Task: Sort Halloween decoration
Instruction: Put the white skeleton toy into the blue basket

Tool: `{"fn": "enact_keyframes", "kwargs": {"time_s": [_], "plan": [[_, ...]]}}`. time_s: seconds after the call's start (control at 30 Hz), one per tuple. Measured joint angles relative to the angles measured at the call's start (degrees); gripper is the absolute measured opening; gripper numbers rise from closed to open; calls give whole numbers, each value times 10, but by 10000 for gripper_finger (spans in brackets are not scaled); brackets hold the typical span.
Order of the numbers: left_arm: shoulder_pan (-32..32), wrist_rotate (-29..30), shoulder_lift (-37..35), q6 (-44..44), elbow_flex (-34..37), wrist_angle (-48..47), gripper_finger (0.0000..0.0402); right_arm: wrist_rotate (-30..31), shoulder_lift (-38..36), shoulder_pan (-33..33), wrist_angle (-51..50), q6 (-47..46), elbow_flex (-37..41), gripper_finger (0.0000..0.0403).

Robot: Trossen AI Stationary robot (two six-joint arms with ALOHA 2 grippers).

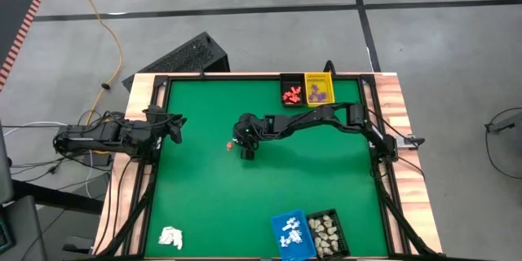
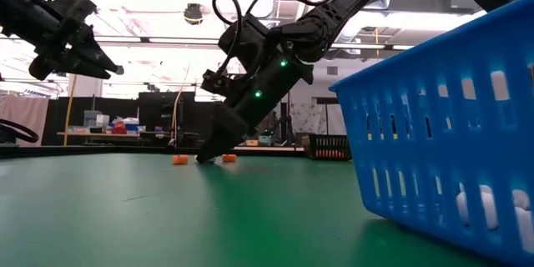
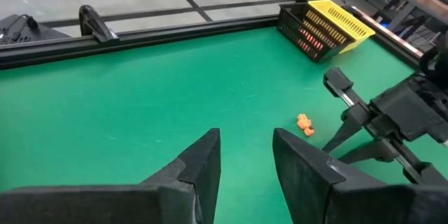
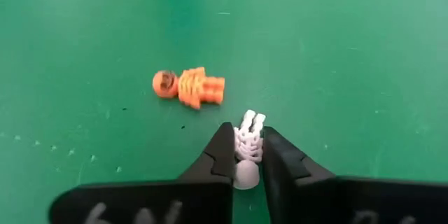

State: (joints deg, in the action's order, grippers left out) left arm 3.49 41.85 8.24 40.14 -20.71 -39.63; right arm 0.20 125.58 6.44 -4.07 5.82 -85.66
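Three tiny skeleton figurines on green desk (image 1: 212, 204) mid-field. Right hand (image 4: 246, 155) down at desk surface, fingers pinching small white plastic skeleton figurine (image 4: 248, 143) lying flat between tips. Small orange plastic skeleton figurine (image 4: 189, 86) lies just beyond fingertips, apart from them. Left hand (image 3: 245, 161) raised over desk edge, well apart, fingers spread, nothing between.

- This looks like a robot lab or workshop.
- A green table (image 1: 204, 204) stands on a bare grey floor (image 1: 245, 0) with tape lines.
- An orange cable (image 1: 104, 41) runs across it.
- Shelves (image 2: 108, 125) sit far behind the arms.
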Motion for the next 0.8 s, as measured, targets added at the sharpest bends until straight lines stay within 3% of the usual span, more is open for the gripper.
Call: {"fn": "enact_keyframes", "kwargs": {"time_s": [0.17, 0.4, 0.8], "plan": [[0, 0, 0, 1, 0, 0, 121, -4, -33, -1, -22, 0, 3, 23], [0, -1, 0, 2, 0, 0, 121, -5, -114, -19, -51, 0, 2, 30], [0, -7, 0, 12, 0, 1, 121, -5, -281, -142, -174, -57, 1, 30]]}}
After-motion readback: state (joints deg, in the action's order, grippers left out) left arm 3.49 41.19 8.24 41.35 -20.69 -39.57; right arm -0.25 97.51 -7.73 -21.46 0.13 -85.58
